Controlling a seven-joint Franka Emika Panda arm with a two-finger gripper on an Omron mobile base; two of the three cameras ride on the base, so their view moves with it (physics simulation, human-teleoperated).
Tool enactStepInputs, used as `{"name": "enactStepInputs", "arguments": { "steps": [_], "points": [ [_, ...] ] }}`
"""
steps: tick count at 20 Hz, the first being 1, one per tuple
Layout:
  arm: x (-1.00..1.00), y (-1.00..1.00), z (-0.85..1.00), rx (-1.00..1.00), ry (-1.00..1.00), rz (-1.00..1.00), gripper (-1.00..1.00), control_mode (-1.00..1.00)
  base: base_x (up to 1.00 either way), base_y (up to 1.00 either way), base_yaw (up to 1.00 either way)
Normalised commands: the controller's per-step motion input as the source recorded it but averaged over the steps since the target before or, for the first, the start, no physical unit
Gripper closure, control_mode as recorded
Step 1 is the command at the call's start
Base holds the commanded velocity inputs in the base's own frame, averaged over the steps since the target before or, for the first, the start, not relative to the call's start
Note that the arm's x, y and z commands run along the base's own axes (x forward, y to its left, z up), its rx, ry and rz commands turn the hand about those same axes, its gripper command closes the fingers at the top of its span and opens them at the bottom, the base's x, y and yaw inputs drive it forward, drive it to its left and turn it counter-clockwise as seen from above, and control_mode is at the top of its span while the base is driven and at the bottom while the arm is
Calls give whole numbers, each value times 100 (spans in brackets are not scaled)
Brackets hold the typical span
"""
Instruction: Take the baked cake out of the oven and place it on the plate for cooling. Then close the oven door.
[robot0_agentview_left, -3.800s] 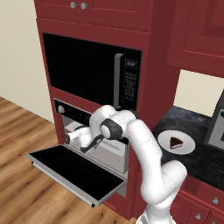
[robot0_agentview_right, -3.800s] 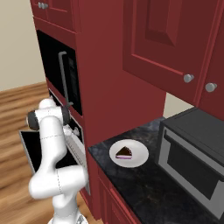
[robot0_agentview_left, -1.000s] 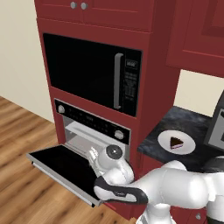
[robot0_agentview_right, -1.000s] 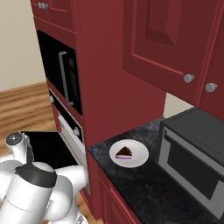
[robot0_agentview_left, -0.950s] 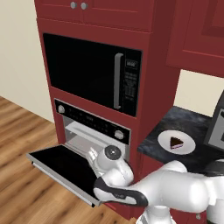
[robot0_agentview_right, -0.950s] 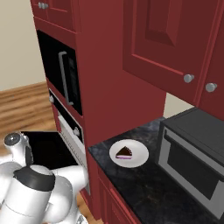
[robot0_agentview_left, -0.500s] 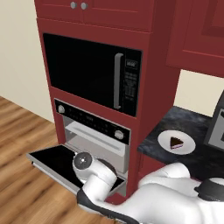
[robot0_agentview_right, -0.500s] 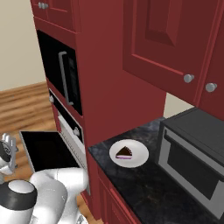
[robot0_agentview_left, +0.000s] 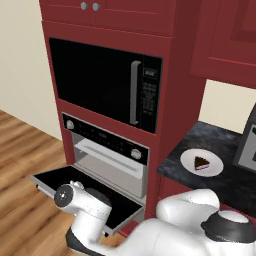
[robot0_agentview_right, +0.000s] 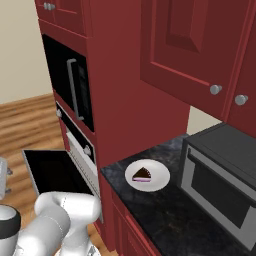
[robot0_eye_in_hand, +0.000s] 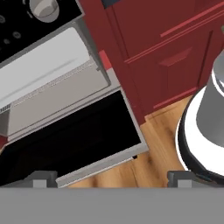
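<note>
hand view: end effector (robot0_eye_in_hand: 112, 177) wide, oven door (robot0_eye_in_hand: 83, 135) down | base views: cake (robot0_agentview_left: 201, 163) on plate (robot0_agentview_left: 189, 161)

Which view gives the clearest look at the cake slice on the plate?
The right base view: the cake sits near mid-frame on the plate, its dark top and pink layer visible. The left base view shows it smaller, at the right.

The arm has swung down from the oven (robot0_agentview_left: 107, 155) mouth to in front of the open oven door (robot0_agentview_left: 87, 192).
</note>
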Motion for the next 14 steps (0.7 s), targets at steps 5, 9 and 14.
{"name": "enactStepInputs", "arguments": {
  "steps": [5,9,14],
  "points": [
    [-30,0,-39,-1,-13,0,-100,-100,0,0,0],
    [-20,0,-39,0,-7,0,-100,-100,0,0,0],
    [-7,0,-17,0,-2,0,-100,-100,0,0,0]
  ]
}}
